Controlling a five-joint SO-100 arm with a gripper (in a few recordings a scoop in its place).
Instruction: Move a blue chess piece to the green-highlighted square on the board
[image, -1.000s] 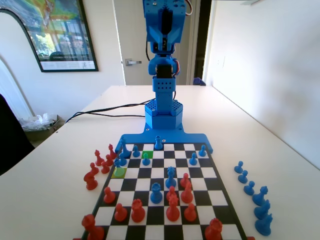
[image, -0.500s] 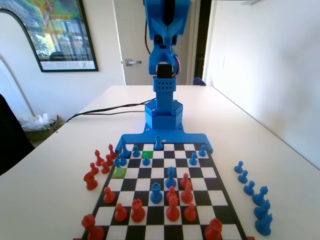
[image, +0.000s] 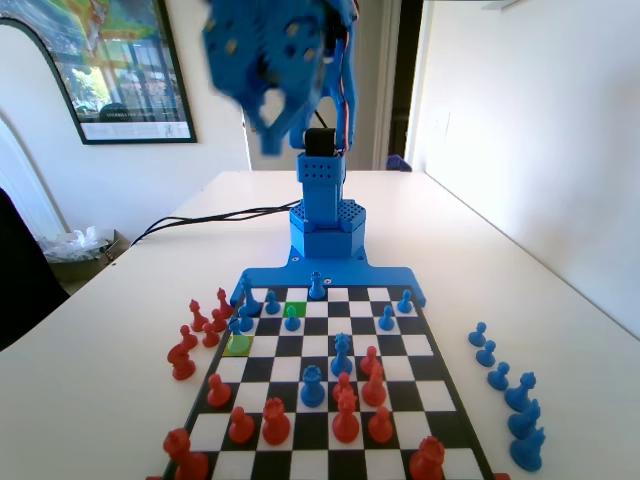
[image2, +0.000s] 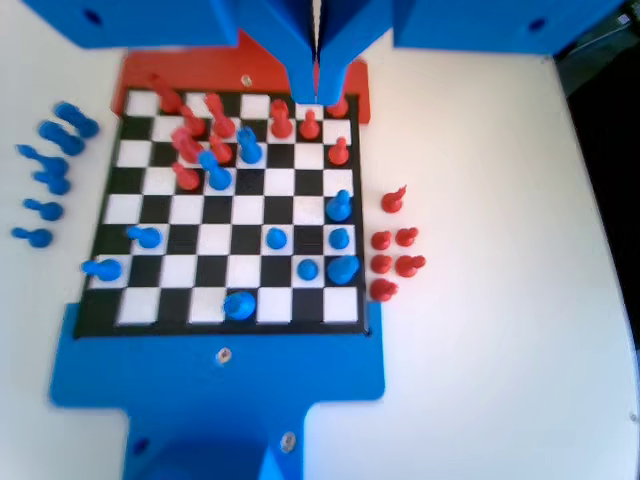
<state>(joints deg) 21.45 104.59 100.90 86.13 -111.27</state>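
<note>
Broadly, the white table (image: 520, 260) carries the flat black-and-white chequered board (image: 400, 345), which is joined to the blue arm's base (image: 328, 225) at the far end of the fixed view. The arm's upper part is raised high and swung to the left in that view, blurred, well above the board. In the wrist view the two blue jaws of the gripper (image2: 316, 85) hang from the top edge pressed together, with only a thin line between them and nothing held; they are high over the board (image2: 235, 190), which lies whole beneath them.

On the board stand red plastic pieces (image: 346, 420), mostly at the near end of the fixed view, and blue ones further back. Six captured red pieces (image: 196, 330) sit on the table left of the board, and a row of blue ones (image: 510, 385) to its right.

The bright green-highlighted square (image: 296, 309) lies in the second row from the arm's base. A small slim blue chess piece with a rounded top (image: 292, 318) stands at its near edge, its base hard to place exactly. A duller yellow-green square (image: 238, 345) lies at the left edge.
</note>
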